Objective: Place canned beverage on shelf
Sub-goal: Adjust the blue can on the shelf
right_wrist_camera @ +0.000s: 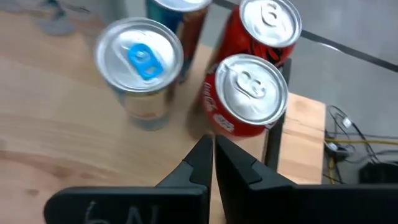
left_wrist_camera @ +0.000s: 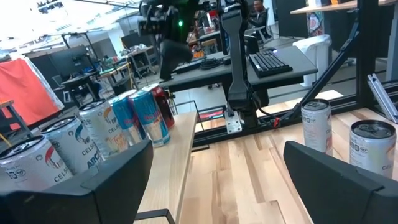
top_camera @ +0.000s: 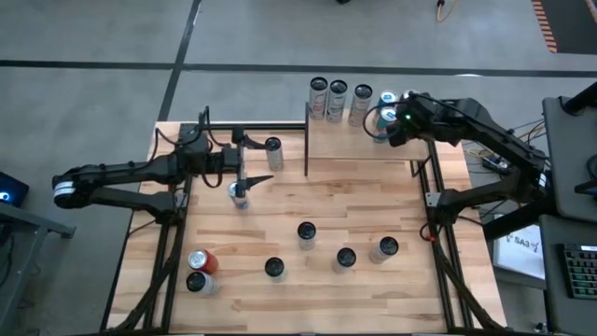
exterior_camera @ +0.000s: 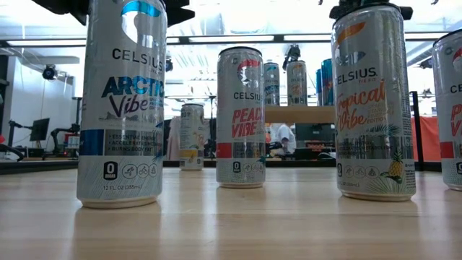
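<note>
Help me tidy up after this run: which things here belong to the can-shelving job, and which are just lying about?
Job: shelf; cans on it; cans on the table; left claw, open; right claw, shut, over the shelf.
Lying about: keyboard; paper sheet, both off the table.

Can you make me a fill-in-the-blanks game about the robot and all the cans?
1. The right end effector hangs over the shelf with its fingers ____.
2. The left end effector has its fingers ____.
3. In the right wrist view, the silver can has a pull tab coloured ____.
4. The two cans beside it, red can and red can behind, are coloured ____.

Missing words: shut, open, blue, red
</note>
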### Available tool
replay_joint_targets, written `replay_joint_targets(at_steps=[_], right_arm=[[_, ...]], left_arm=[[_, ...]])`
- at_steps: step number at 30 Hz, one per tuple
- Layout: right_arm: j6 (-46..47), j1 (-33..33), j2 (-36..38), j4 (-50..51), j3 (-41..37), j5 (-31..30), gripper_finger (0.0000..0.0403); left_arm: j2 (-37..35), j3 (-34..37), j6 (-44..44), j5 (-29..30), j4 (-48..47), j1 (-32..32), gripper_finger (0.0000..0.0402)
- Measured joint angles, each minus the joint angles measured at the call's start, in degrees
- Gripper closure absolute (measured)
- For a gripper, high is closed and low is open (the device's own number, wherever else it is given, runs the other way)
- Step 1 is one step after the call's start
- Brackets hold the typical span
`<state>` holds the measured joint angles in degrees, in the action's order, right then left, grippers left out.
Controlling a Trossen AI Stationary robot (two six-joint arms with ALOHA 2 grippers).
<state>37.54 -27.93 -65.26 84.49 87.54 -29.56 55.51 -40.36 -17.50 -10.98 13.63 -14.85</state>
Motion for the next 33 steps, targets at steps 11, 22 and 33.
replay_joint_targets(at_steps=[11,22,33], right_arm=[[-4.4,4.1,-0.8,-8.1,-0.1,4.9,0.0394],[-6.2,4.1,-6.2,-11.1,-0.4,7.5,0.0394],[-5.6,1.4,-11.9,-11.5,-0.4,7.0,0.0394]], left_arm=[[1.4,0.0,0.6,0.0,2.1,0.0,0.0055],[1.2,0.0,-1.6,0.0,3.6,0.0,0.0055],[-0.1,0.0,-5.0,6.6,-1.3,0.0,0.0055]])
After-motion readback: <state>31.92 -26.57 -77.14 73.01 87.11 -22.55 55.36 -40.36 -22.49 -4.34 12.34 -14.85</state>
